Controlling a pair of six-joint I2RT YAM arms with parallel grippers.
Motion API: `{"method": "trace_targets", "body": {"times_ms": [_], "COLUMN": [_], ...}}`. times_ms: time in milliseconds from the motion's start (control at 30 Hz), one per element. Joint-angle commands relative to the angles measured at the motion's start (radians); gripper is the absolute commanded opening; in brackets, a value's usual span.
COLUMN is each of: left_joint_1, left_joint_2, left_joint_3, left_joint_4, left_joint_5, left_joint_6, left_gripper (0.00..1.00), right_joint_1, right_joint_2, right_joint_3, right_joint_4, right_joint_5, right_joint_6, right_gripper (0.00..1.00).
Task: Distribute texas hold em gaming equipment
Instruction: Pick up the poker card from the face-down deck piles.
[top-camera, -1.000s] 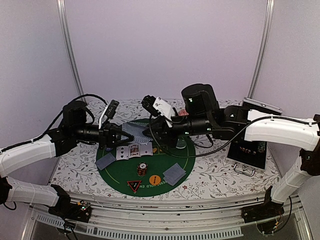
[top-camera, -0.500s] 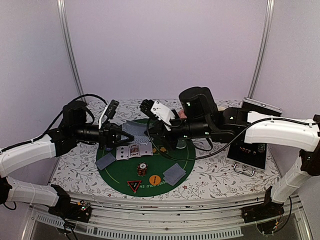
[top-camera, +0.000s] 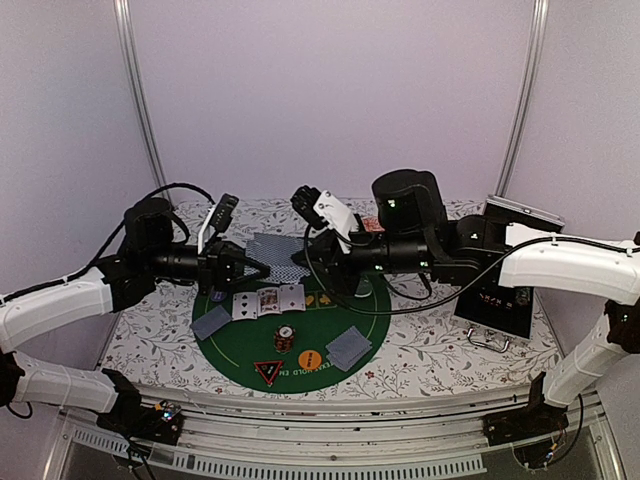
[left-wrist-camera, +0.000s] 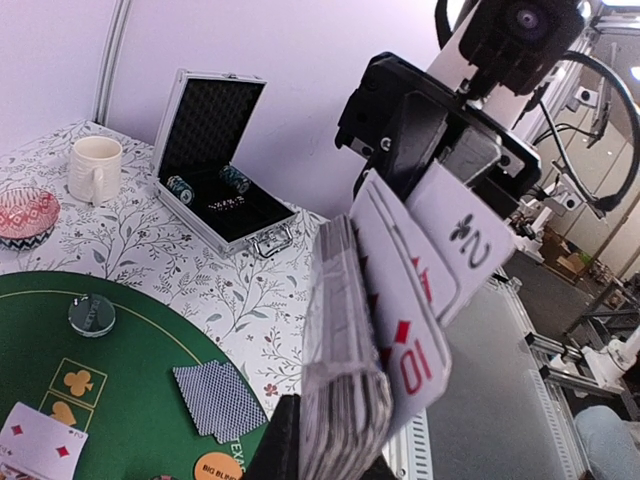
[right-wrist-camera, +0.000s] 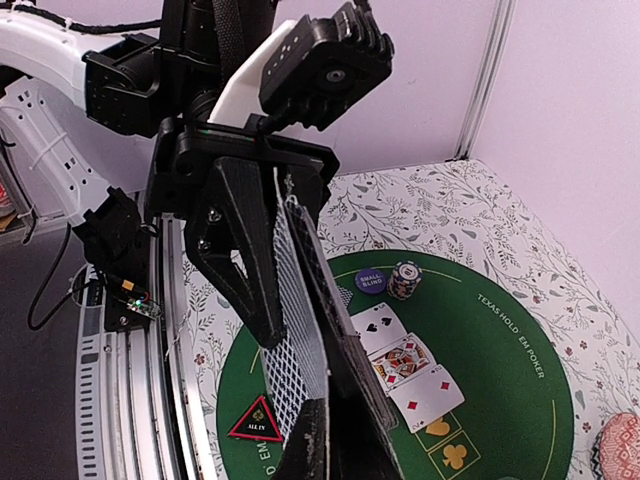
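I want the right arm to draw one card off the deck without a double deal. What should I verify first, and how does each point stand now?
1. Left gripper clamped on the deck: ok.
2. Right gripper shut on the fanned cards at their upper edge: ok.
3. Only one card separated from the deck: not ok; the ten of diamonds and the two of clubs fan out together.
4. Deck held above the green mat, not touching it: ok.
5. Marked squares beside the three face-up cards free: ok.
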Motion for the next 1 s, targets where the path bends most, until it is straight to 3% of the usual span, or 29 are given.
{"method": "trace_targets", "body": {"times_ms": [0, 967], "left_joint_1": [0.016, 0.016], "left_joint_2": [0.007, -0.010], "left_joint_3": [0.011, -0.009], "left_joint_4": [-0.026, 0.061], "left_joint_5": [0.011, 0.084], "left_joint_6": [-0.010, -0.067], "left_gripper": [0.00, 0.07], "right_joint_1": [-0.040, -0.074], "right_joint_2": [-0.072, -0.060], "right_joint_3": [-0.006, -0.001], "right_joint_4": [0.028, 0.028], "right_joint_5": [0.028, 0.060], "right_joint_6": [0.024, 0.057], "right_gripper": [0.01, 0.01]}}
